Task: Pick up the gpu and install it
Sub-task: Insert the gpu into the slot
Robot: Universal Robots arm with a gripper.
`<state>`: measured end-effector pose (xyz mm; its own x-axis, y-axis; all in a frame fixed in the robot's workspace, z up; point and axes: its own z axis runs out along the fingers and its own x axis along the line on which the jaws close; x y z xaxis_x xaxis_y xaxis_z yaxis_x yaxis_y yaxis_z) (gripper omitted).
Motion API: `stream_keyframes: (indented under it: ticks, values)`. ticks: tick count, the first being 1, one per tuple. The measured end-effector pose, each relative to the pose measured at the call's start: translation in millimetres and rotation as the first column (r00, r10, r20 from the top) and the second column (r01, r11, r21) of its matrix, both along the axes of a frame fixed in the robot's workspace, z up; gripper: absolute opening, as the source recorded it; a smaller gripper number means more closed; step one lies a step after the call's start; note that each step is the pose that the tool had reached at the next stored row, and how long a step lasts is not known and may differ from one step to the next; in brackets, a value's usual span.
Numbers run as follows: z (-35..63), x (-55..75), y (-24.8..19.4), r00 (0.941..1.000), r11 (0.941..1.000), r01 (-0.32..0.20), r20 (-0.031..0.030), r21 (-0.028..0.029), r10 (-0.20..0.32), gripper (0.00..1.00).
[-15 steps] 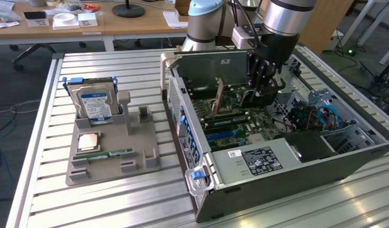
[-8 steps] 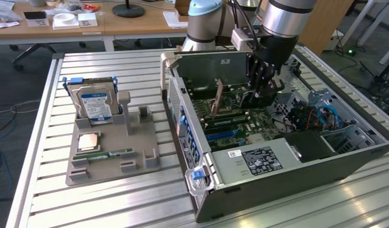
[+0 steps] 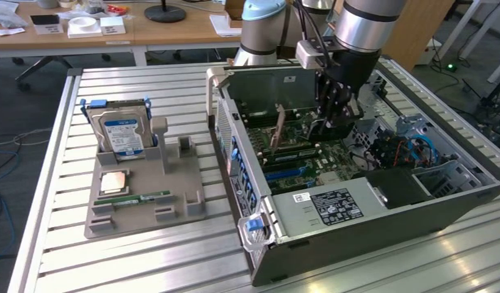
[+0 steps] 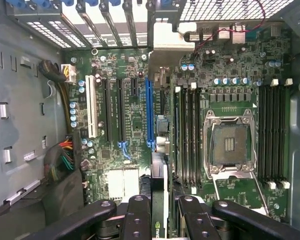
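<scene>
gpu (image 4: 158, 200): thin card seen edge-on, dark, with a silver bracket at its far end. It stands upright between the end effector (image 4: 162, 220) fingers, which are part-closed and pinching it. Beneath the end effector is the motherboard (image 4: 125, 115), with the blue slot (image 4: 150, 112) just beside the card's line. The open computer case (image 3: 380, 226) sits on the tabletop (image 3: 152, 256).

Slatted metal table (image 3: 152, 256), silver-grey, ribbed from end to end, carrying two loads set near each other but not touching. Toward the exterior view's left, grey holder (image 3: 172, 183) resting flat on the slats. Toward the exterior view's right, dark case (image 3: 396, 226) laid on its side, open face turned up. Narrow strip of slats showing between holder and case.
</scene>
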<state>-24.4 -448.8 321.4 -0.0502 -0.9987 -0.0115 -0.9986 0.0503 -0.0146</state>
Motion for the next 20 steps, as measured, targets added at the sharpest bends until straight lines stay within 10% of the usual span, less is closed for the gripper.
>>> stream_keyframes:
  ticks: [20]
  values:
    - [-6.4,-2.0,-0.8,1.0000,1.0000,-0.001,0.0001,-0.0002,0.001,0.26]
